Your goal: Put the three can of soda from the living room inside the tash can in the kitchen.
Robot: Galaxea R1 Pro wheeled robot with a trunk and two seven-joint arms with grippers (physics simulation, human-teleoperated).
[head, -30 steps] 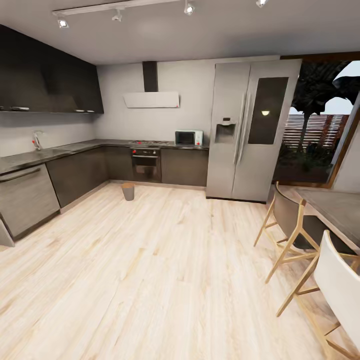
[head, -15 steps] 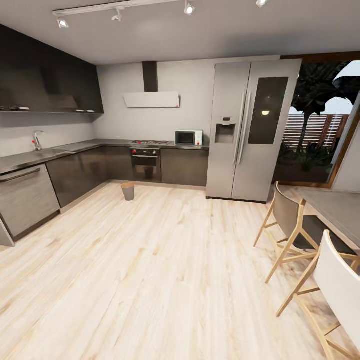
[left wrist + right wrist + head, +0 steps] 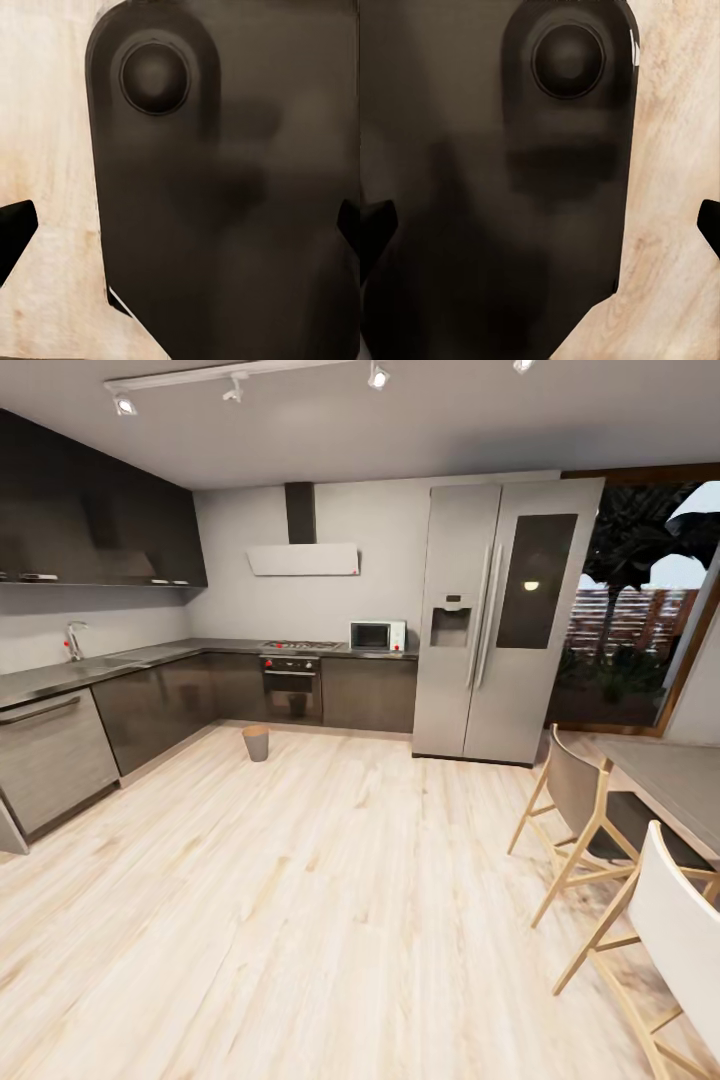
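I am in the kitchen, and the tash can (image 3: 257, 742) stands on the pale wood floor far ahead, in front of the black oven (image 3: 292, 689). It is small, round, grey-tan and upright. The cans of soda are out of view. My left gripper (image 3: 180, 232) is open, its dark fingertips (image 3: 15, 234) far apart with nothing between them, over a dark rounded part of the robot and the floor. My right gripper (image 3: 540, 225) is open too, fingertips (image 3: 375, 225) wide apart and holding nothing.
Dark cabinets (image 3: 150, 710) and a counter run along the left and back walls. A steel fridge (image 3: 505, 620) stands at the back right, with a pale-blue microwave (image 3: 377, 635) beside it. Wooden chairs (image 3: 590, 820) and a table (image 3: 675, 780) crowd the right side.
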